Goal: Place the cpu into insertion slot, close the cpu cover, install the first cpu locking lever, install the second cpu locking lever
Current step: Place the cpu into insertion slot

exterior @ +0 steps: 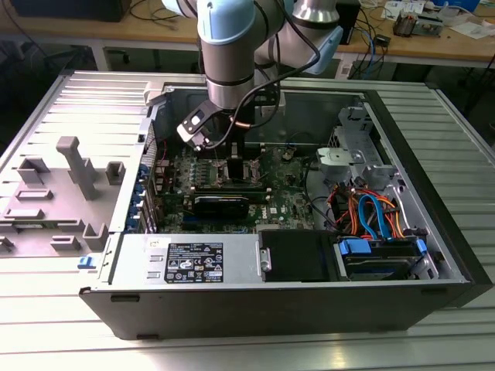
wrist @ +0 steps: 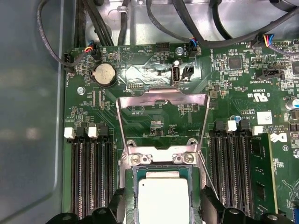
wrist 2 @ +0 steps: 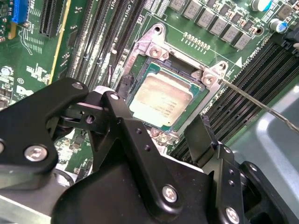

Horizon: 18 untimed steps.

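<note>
The cpu, with its dull grey top, lies flat in the insertion slot, which sits on the green motherboard. In the second wrist view the cpu fills the socket inside the silver rim of the insertion slot. The cpu cover stands swung up and open behind the socket. A thin wire locking lever sticks out unlatched beside the socket. My gripper hovers just over the chip, open, with one black finger on each side of the socket. In the exterior view the gripper hides the socket.
The board lies in an open computer case on a slatted metal table. Memory slots flank the socket on both sides. A black heatsink block, a power supply and bundled cables crowd the case. A grey fixture stands on the exterior view's left.
</note>
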{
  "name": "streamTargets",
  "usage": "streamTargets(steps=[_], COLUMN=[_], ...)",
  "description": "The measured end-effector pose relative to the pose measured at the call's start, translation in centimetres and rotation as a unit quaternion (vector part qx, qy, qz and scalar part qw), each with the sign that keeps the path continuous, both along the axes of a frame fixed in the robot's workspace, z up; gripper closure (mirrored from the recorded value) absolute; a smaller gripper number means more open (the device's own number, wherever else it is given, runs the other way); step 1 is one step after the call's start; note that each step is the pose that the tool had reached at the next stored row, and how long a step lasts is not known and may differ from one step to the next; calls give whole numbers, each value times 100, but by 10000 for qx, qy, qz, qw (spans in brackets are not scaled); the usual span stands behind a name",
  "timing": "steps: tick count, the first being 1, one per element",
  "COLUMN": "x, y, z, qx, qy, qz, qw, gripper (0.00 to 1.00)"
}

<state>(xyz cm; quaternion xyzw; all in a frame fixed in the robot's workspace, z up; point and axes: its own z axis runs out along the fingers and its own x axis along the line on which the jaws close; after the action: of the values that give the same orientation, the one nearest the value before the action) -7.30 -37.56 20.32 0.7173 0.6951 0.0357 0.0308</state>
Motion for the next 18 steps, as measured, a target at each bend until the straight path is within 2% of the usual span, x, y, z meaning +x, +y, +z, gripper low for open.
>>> streamTargets(steps=[6,11,12,13,14,18], x=[0,0,1,1,1,2], y=[0,0,0,1,0,1], z=[106,114,114,116,116,115], qx=[1,1,1,0,0,1], qy=[2,7,46,121,134,134], qz=[0,0,1,0,0,0], qw=[10000,10000,10000,9999,9999,9999], gripper=[26,26,26,26,26,26])
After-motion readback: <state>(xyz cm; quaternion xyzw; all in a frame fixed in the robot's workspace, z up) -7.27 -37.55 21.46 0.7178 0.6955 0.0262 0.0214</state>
